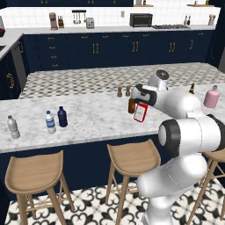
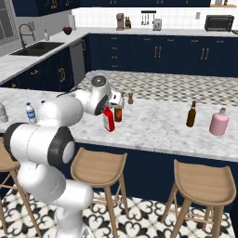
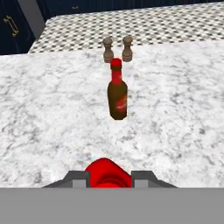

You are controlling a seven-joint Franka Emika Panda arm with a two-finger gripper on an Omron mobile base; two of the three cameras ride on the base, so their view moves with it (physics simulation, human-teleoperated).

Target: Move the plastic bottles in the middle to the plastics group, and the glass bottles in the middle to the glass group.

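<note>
A: Which step is in hand?

B: The red bottle is held clear of the table, the fingers clamped on its top. It hangs just in front of the slim brown bottle. A carry to the glass group is judged to be under way.

A: What is called for next?

B: A sweep away from the slim brown bottle toward the amber bottle and the pink bottle, then a level set-down beside them.

A: And the count?

B: Two glass-group bottles, two clear water bottles, one navy bottle beside the labelled one, two small shakers behind the slim brown bottle, and three stools.
</note>
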